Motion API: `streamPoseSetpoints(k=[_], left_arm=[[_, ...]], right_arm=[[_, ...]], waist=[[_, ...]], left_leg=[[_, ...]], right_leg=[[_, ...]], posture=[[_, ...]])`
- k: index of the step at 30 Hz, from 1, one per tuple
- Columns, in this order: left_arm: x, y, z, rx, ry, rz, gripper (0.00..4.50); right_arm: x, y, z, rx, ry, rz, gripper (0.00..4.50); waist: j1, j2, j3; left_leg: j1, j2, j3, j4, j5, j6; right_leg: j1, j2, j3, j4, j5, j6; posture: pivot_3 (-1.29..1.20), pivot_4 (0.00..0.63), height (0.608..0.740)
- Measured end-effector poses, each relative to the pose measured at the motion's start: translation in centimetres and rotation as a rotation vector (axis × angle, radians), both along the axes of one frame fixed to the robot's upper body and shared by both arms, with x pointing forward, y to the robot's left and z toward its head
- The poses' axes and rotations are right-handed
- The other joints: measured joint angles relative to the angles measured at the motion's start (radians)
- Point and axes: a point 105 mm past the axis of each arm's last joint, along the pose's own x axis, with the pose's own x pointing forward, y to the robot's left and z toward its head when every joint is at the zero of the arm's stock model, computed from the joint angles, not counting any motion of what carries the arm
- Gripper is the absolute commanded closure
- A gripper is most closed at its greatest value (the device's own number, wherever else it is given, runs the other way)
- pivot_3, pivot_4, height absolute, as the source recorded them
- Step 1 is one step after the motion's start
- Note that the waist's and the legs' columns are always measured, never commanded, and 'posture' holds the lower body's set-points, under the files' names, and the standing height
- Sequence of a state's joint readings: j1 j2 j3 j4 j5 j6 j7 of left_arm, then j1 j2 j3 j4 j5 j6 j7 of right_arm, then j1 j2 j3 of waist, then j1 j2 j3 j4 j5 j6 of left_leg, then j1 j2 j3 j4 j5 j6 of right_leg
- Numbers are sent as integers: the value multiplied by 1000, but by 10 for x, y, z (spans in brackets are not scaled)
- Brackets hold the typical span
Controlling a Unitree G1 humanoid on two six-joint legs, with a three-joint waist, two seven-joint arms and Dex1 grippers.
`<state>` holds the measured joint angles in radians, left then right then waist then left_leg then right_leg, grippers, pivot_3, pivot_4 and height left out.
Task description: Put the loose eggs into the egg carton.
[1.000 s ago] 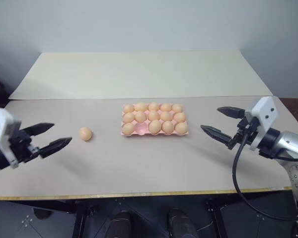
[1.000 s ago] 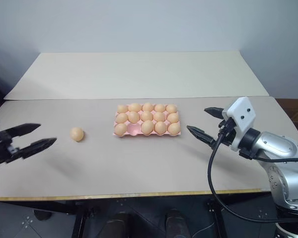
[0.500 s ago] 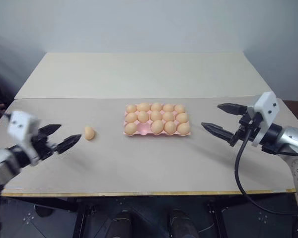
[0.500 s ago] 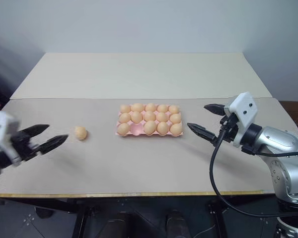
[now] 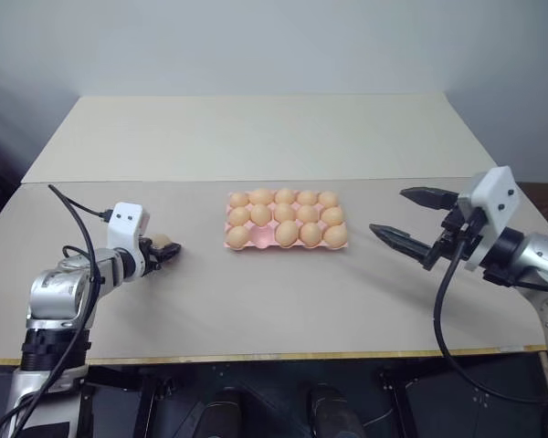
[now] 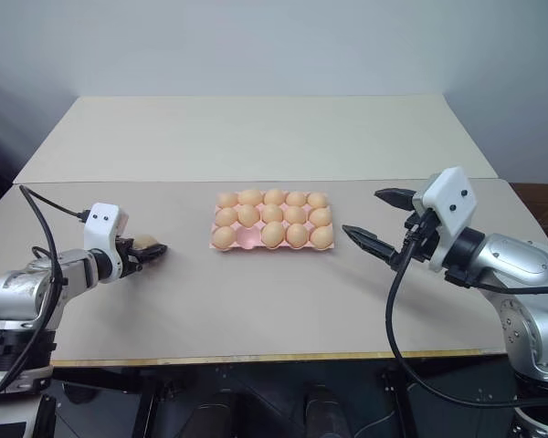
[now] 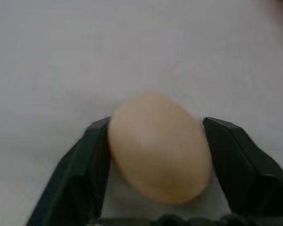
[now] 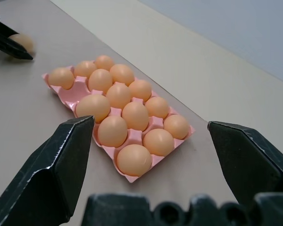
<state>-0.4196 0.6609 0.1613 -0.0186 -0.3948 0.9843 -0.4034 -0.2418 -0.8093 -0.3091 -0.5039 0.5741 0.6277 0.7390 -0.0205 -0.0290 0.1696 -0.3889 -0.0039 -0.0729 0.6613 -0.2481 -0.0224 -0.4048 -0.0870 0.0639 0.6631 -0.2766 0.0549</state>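
Note:
One loose egg (image 5: 162, 241), tan and oval, lies on the table left of the egg carton (image 5: 261, 240). My left gripper (image 5: 165, 252) is low on the table with the egg between its black fingers. The left wrist view shows both fingers (image 7: 87, 165) pressed against the egg (image 7: 158, 146), so the gripper is shut on it. The pink carton holds several eggs, and one cup in its near row is bare (image 6: 247, 238). My right gripper (image 5: 387, 211) hovers open, right of the carton and above the table, with nothing between its fingers.
A second, paler tabletop (image 5: 256, 137) lies behind the working table and against the wall. The table's front edge (image 5: 274, 356) runs just in front of both arms. A black cable (image 5: 78, 205) loops over my left arm.
My left gripper has moved forward and down to the egg and closed on it. The right gripper has stayed in place and open.

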Motion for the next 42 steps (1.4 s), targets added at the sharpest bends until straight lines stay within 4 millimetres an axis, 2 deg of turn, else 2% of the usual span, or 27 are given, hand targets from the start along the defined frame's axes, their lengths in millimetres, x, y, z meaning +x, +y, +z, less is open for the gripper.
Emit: streamPoseSetpoints(k=[2, 4, 6, 10, 12, 14, 16, 19, 21, 24, 27, 30, 33, 35, 37, 39, 42], left_arm=[[1, -1, 2, 3, -9, -5, 2494], [2, -5, 6, -2, -32, -33, 2518], [2, -16, 20, -6, -84, -97, 2518], [1, -67, 70, -12, -264, -333, 2518], [2, -98, 84, -49, -315, -445, 2518], [1, -129, 84, -94, -311, -551, 2518], [-1, -151, 75, -109, -273, -640, 2518], [-2, -170, 59, -84, -213, -727, 2518], [1, -173, 49, -55, -170, -736, 1824], [10, -168, 42, -21, -141, -707, 963], [17, -166, 51, -13, -172, -696, 40], [20, -162, 71, -28, -243, -681, 40], [17, -149, 104, -82, -341, -654, 40], [10, -118, 124, -66, -411, -607, 40], [-1, -77, 129, -34, -439, -535, 40], [-14, -39, 117, -2, -407, -463, 40], [-38, -2, 96, 9, -337, -405, 40]], right_arm=[[1, -5, 0, 6, 0, -30, 0], [1, -8, 1, 11, 0, -53, 0], [1, -9, 0, 11, -1, -63, 0], [0, -9, 0, 12, -4, -76, 0], [1, -10, 0, 15, -7, -85, 0], [1, -9, 0, 18, -9, -86, 0], [1, -8, 0, 19, -12, -89, 0], [1, -10, 0, 23, -15, -106, 0], [0, -10, -1, 22, -16, -116, 0], [-2, -9, -2, 23, -21, -125, 0], [-1, -14, 3, 38, -38, -156, 0], [-2, -11, 7, 65, -43, -151, 0], [-2, -11, 6, 70, -38, -155, 0], [-3, -10, 5, 72, -30, -143, 0], [-3, -9, 2, 70, -13, -127, 0], [-3, -9, -1, 75, 4, -109, 0], [-2, -6, -2, 77, 13, -62, 0]], waist=[[3, 0, 0], [3, 0, 0], [5, 0, 0], [11, 0, 0], [12, 0, 0], [9, 0, 0], [6, 0, 0], [-4, 0, 0], [-4, 0, 0], [-4, 0, 0], [1, 0, 0], [2, 0, 0], [-1, 0, 0], [-13, 0, 0], [-27, 0, 0], [-32, 0, 0], [-24, 0, 0]], left_leg=[[0, 0, 0, 0, 0, 0], [-1, 0, 0, 0, 0, 0], [-1, 0, 0, 0, 0, 0], [-1, -2, 0, 0, 0, 0], [0, -3, 0, 1, 0, 0], [-1, -3, 0, 1, 0, 0], [-1, -2, 0, 1, 0, 0], [0, -1, 0, 1, 0, 0], [0, -1, 0, 1, 0, 0], [0, -1, 0, 1, 0, 0], [-1, -1, 0, 1, 0, 0], [-1, -1, 0, 1, 0, 0], [-1, -1, 0, 1, 0, 0], [0, 0, 0, 1, 0, 0], [1, 1, 0, 0, 0, 0], [2, 1, 0, -1, 0, 0], [1, 1, 0, 0, 0, 0]], right_leg=[[0, 0, 0, 0, 0, 0], [0, 0, 0, -1, 0, 0], [0, 0, 0, -1, 0, 0], [1, -2, -1, -1, 0, 0], [2, -3, -1, -1, 0, 0], [2, -2, -1, -1, 0, 0], [1, -2, -1, -1, 0, 0], [1, 0, 0, 0, 0, 0], [1, 0, 0, 0, 0, 0], [1, 0, 0, 0, 0, 0], [1, 0, 0, -1, 0, 0], [1, 0, 0, -1, 0, 0], [0, 0, 0, -1, 0, 0], [0, 1, 0, 0, 0, 0], [0, 2, 2, 0, 0, 0], [0, 2, 2, 0, 0, 0], [1, 2, 2, -1, 0, 0]], posture=[[0, 150, 740], [0, 150, 740], [0, 150, 740], [0, 150, 740], [0, 150, 740], [0, 150, 740], [0, 150, 740], [0, 150, 740], [0, 150, 740], [0, 150, 740], [0, 150, 740], [0, 150, 740], [0, 150, 740], [0, 150, 740], [0, 150, 740], [0, 150, 740], [0, 150, 740]])
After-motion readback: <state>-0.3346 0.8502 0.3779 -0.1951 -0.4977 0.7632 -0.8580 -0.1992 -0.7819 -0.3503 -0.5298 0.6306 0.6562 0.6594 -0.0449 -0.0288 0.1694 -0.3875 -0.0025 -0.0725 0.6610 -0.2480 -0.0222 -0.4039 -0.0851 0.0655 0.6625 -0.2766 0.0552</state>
